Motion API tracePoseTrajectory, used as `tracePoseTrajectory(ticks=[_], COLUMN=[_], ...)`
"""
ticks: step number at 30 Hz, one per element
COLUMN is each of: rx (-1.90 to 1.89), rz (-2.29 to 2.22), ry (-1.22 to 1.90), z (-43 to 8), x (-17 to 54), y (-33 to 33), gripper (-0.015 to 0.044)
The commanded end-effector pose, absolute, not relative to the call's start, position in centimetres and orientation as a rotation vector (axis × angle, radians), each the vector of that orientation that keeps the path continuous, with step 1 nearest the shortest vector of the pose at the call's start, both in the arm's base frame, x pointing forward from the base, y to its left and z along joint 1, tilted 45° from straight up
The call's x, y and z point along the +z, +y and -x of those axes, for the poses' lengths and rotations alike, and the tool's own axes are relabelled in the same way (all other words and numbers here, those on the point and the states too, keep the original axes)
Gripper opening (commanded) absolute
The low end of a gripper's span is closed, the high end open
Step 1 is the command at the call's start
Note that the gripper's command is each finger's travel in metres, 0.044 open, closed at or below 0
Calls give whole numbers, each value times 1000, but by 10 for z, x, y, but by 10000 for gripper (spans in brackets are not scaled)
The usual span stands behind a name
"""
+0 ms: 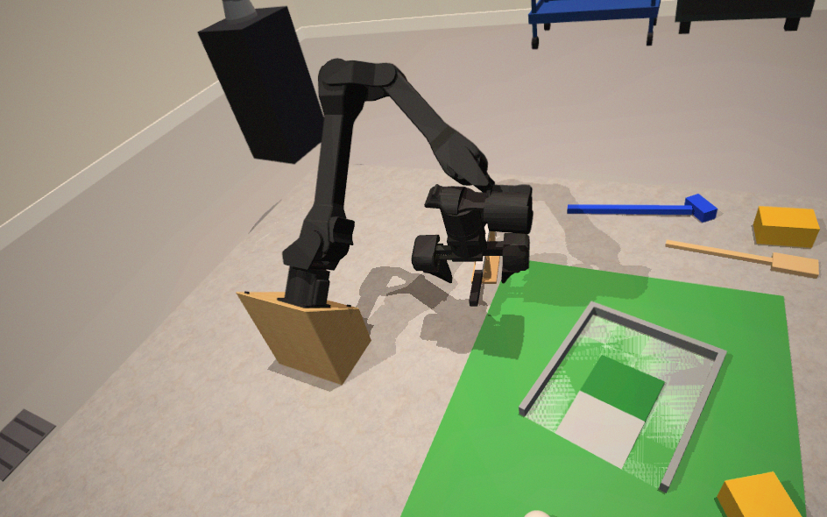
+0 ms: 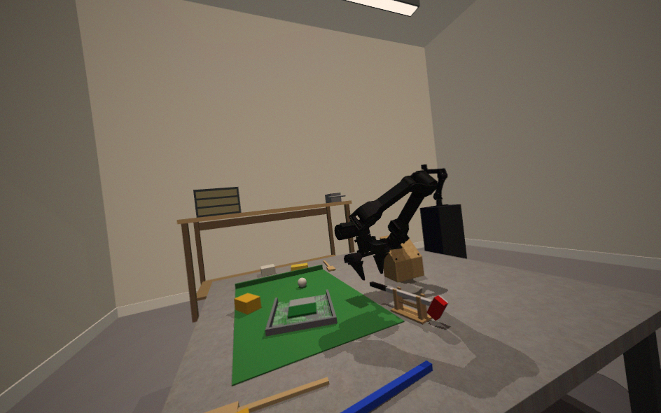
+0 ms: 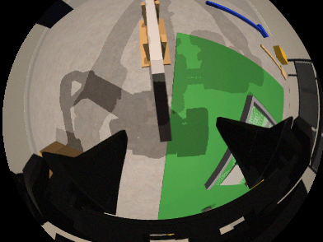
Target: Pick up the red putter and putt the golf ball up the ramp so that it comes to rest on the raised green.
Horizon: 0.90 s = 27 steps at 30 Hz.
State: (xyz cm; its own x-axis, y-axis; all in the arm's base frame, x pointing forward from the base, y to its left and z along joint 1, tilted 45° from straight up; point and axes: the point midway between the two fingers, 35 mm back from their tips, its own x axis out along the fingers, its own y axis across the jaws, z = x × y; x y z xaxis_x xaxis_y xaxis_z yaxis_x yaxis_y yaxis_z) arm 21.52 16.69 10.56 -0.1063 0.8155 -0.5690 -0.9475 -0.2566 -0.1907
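On the grey desk [image 1: 182,427] you see a long blue putter with a block head [image 1: 646,208] and, near it, a light wooden putter [image 1: 744,257]. A yellow block [image 1: 785,226] lies just beside them. Another yellow block [image 1: 756,494] sits at the mat edge. Behind, you find a tall black box [image 1: 262,85], a blue cart [image 1: 594,15] and a wooden side table [image 2: 265,216].
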Motion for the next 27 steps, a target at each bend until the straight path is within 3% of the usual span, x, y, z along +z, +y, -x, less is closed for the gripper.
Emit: tracePoseTrajectory(ticks=[1, 27], rx=[1724, 1724], rz=[615, 614], ry=[219, 217], z=[-205, -202], x=[116, 82], y=[171, 205], gripper=[440, 440])
